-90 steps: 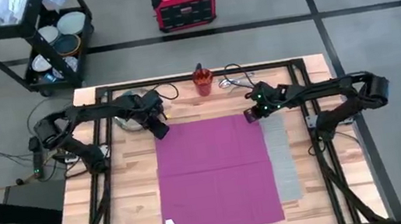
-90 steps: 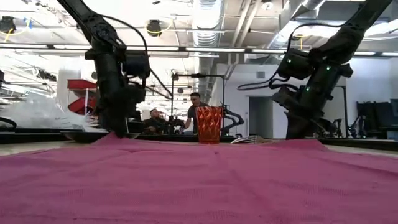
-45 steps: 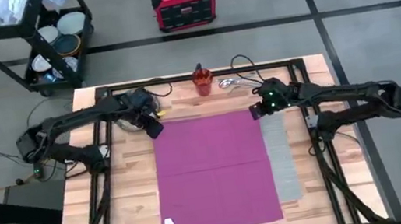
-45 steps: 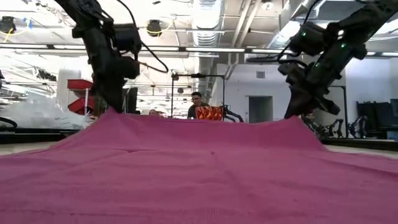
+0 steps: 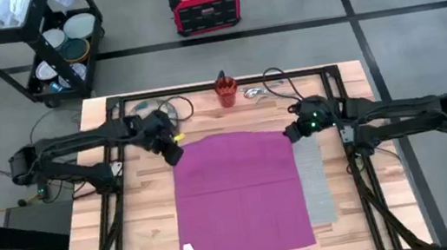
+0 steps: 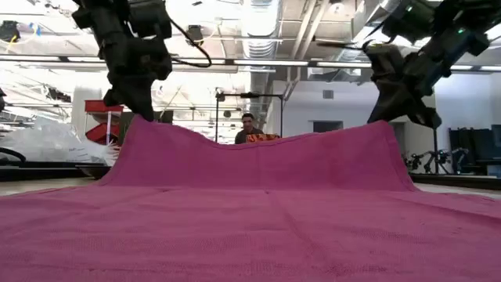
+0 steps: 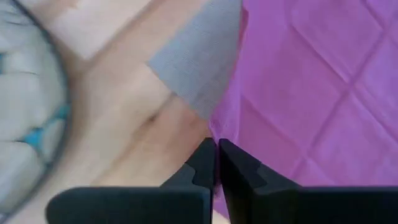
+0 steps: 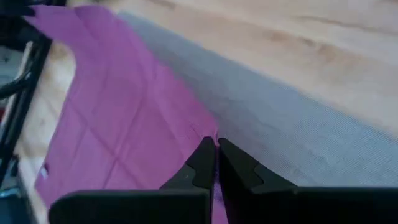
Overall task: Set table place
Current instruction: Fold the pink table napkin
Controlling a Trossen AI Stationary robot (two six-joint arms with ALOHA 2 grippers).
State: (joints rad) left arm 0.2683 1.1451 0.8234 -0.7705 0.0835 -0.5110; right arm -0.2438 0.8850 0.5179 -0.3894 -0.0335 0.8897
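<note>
The left claw (image 5: 173, 155) is clamped on one far corner of the magenta napkin (image 5: 242, 192), and the right claw (image 5: 290, 134) is clamped on the other far corner. Both wrist views show the fingers pressed together with the cloth edge pinched between them. In the low view the far edge hangs lifted between the two claws, sagging in the middle, while the near part of the cloth lies flat on the worktop (image 5: 147, 232). Holding both corners at once keeps the edge taut enough to carry evenly, which looks like the start of folding the napkin toward its near edge.

Under the napkin lies the grey woven mat (image 5: 316, 186), showing as a strip on the outer side of the right claw and as a bare corner just beside the left claw in its wrist view. The speckled plate (image 7: 25, 118) sits just outside the left claw, on its outer side. Beyond both claws, at the far edge of the worktop, stands the orange-red cup (image 5: 226, 90), with the steel cutlery (image 5: 256, 93) beside it. None of these is yet on the mat, so the setting is at an early stage.
</note>
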